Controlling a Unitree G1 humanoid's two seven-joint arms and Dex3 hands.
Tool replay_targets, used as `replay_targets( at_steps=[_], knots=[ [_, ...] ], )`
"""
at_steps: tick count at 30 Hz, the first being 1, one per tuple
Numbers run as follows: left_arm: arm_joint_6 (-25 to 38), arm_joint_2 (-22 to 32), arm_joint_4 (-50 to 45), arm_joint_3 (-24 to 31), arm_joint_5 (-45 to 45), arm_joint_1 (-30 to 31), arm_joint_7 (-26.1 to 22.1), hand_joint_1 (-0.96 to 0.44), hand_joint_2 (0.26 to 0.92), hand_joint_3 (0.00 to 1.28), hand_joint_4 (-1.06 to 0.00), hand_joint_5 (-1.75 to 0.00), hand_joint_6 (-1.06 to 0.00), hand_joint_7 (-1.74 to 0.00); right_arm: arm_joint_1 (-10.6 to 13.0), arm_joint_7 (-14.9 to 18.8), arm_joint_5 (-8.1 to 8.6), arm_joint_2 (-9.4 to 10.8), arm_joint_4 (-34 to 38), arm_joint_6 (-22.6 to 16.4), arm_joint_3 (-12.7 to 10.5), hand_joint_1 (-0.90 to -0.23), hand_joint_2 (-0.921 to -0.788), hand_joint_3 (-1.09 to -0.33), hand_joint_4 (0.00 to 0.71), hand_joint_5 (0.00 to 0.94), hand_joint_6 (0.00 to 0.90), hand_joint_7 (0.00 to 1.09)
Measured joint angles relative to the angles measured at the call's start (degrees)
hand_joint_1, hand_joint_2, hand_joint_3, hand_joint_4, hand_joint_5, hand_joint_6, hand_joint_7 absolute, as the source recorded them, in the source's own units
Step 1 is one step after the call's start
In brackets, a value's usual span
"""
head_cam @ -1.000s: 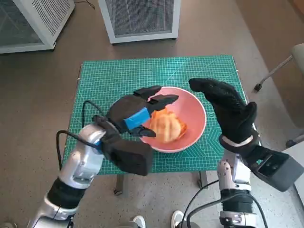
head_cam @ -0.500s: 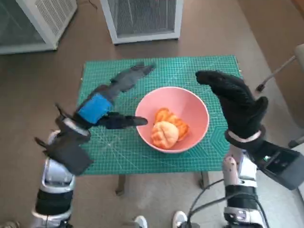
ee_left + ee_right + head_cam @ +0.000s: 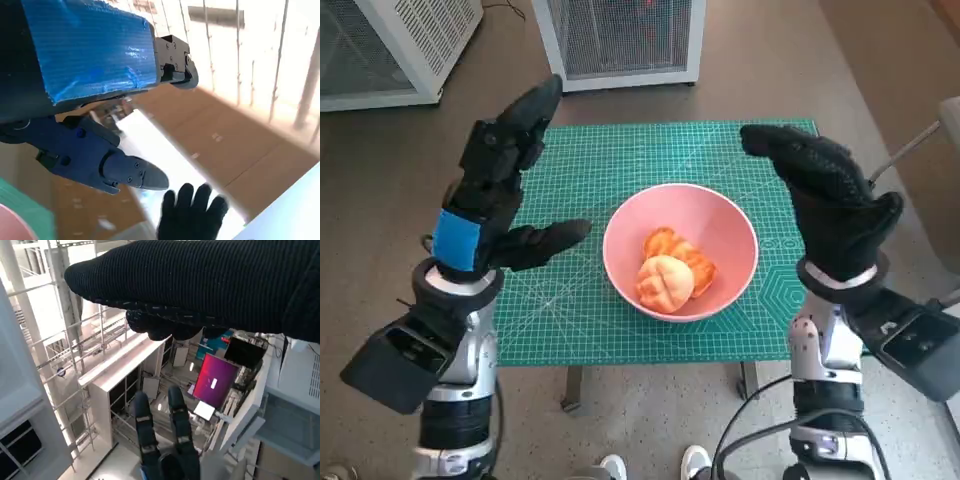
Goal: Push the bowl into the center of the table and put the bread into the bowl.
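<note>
bread lying in pink bowl near table center; looks soft, light, squashable, best cupped gently around sides. left hand and right hand raised, spread, holding nothing.

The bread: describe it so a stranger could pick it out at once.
Start at the green cutting mat covering the small table, then find the pink bowl near its middle, between the robot's two raised hands. Inside lie two orange-brown pieces; the bread is the round, pale golden bun with a scored top, nearer the robot than the flatter, darker orange piece behind it.
</note>
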Motion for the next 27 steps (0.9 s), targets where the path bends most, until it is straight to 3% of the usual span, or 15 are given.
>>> replay_targets(
  at_steps=[5,11,16,27],
  knots=[
    [-2.5,-1.5,1.2,-0.2,-2.8,0.1,-1.7,-0.64,0.921,0.22,-0.18,0.00,-0.22,-0.18,-1.3,-1.0,0.05,-0.1,-0.3,1.5,0.1,-0.570,-0.921,-0.502,0.352,0.063,0.090,0.69],
    [-4.2,-1.8,2.6,-0.1,-3.1,0.0,-2.0,-0.64,0.921,0.23,-0.19,0.00,-0.25,-0.15,-1.8,-2.3,-0.36,-0.1,-1.1,2.4,0.6,-0.571,-0.921,-0.493,0.361,0.062,0.092,0.69],
    [-5.0,-2.4,3.4,0.0,-2.9,-0.2,-1.4,-0.63,0.921,0.25,-0.20,-0.01,-0.27,-0.14,-2.2,-2.6,-1.32,-0.1,-1.1,2.4,0.9,-0.571,-0.921,-0.501,0.363,0.059,0.081,0.69],
    [-5.0,-3.3,4.0,-0.3,-1.9,-0.7,-0.3,-0.62,0.921,0.26,-0.20,-0.01,-0.28,-0.13,-3.9,-2.3,-1.64,-0.1,0.2,1.7,1.1,-0.548,-0.921,-0.558,0.356,0.043,0.036,0.69]
  ],
)
